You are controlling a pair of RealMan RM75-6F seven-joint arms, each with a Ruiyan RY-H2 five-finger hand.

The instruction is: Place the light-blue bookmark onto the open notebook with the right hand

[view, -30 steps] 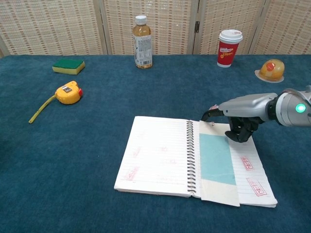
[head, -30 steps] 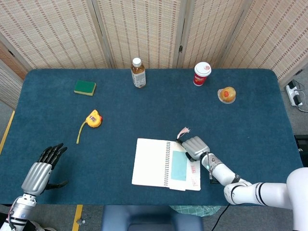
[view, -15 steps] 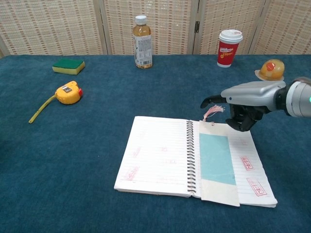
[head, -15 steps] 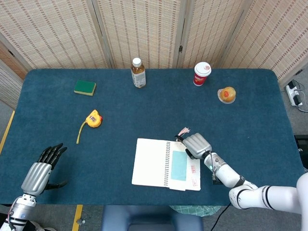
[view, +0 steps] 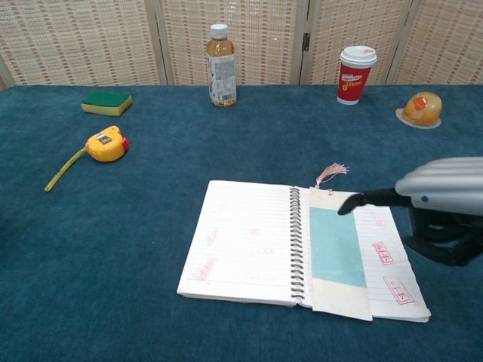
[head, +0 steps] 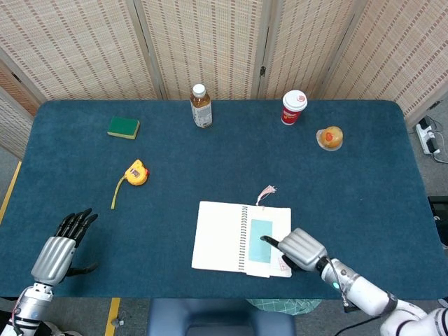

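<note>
Looks like a staged test room: woven folding screens (head: 210,42) across the top, one blue-carpeted tabletop (head: 336,182), yellow floor tape (head: 112,311) lower left.

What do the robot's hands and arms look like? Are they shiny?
Yes. Each robot hand has a shiny silver metal back and black fingers, like the left robot hand and the right robot hand. The right arm is smooth white with a dark ring and a small green mark near the wrist.
</note>
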